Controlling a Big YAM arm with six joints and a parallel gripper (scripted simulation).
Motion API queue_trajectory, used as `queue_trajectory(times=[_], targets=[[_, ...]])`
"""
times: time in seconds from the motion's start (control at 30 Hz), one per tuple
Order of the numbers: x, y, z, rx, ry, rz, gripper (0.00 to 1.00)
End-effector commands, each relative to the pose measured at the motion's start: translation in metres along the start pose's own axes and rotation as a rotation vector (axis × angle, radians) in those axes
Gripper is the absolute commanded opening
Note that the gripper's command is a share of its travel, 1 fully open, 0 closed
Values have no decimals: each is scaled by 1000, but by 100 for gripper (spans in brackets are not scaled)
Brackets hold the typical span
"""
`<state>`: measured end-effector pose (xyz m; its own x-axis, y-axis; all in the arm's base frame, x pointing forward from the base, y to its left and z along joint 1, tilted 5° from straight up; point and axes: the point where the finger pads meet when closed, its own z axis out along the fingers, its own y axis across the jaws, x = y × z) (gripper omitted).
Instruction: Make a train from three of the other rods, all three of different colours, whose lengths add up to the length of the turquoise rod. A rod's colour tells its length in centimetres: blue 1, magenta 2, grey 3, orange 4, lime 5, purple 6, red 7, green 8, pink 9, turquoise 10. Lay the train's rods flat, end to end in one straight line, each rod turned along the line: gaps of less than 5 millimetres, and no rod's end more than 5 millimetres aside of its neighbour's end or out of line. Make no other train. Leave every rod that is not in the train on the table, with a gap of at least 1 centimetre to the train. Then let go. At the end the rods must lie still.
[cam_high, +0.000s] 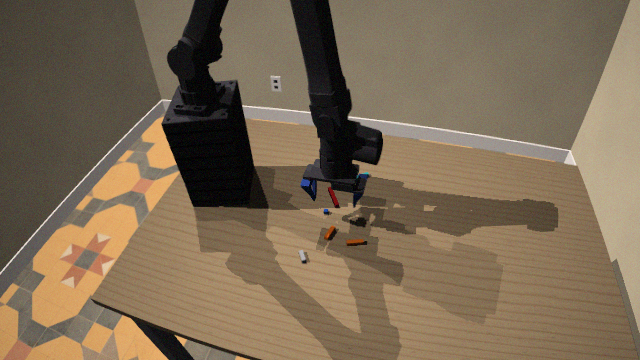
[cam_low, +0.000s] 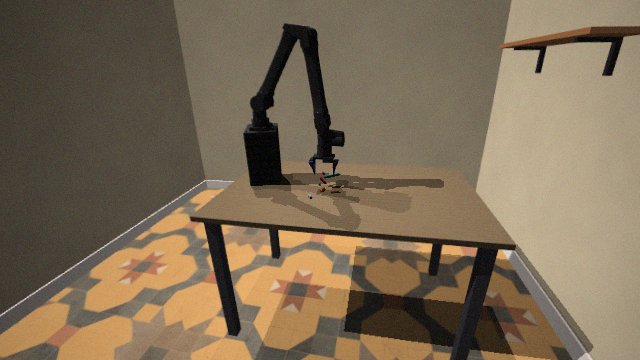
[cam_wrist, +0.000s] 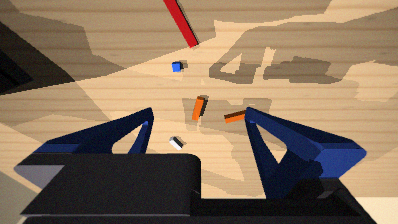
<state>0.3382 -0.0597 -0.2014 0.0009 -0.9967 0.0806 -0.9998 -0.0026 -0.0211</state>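
My gripper (cam_high: 334, 202) (cam_low: 324, 173) (cam_wrist: 199, 112) is open and empty above the rods. A red rod (cam_high: 333, 197) (cam_low: 323, 180) (cam_wrist: 181, 24) lies slanted, with a small blue rod (cam_high: 326, 211) (cam_wrist: 176, 66) near its end. One orange rod (cam_high: 330, 233) (cam_wrist: 198, 108) shows between the fingertips in the wrist view; a second orange rod (cam_high: 356, 242) (cam_low: 335, 191) (cam_wrist: 235, 117) lies at another angle, partly covered by the right finger there. A short grey rod (cam_high: 302, 256) (cam_low: 310, 196) (cam_wrist: 176, 143) lies nearest the front. A turquoise rod (cam_low: 332, 175) lies behind the red one, mostly hidden in the top view. A magenta spot beside it is small.
The rods lie apart at differing angles on the wooden table (cam_high: 525, 280) (cam_low: 425, 215). The arm's black pedestal (cam_high: 215, 165) (cam_low: 263, 157) stands to the left of the rods. Arm shadows cross the area around them.
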Motion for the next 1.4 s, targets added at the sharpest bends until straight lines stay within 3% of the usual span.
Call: queue_trajectory(times=[0.0, 1.03, 1.37], targets=[[0, -10, -7, 36, 1, -6, 100], [0, -10, -7, 36, 1, -2, 100], [7, -15, -6, 28, -2, 175, 100]])
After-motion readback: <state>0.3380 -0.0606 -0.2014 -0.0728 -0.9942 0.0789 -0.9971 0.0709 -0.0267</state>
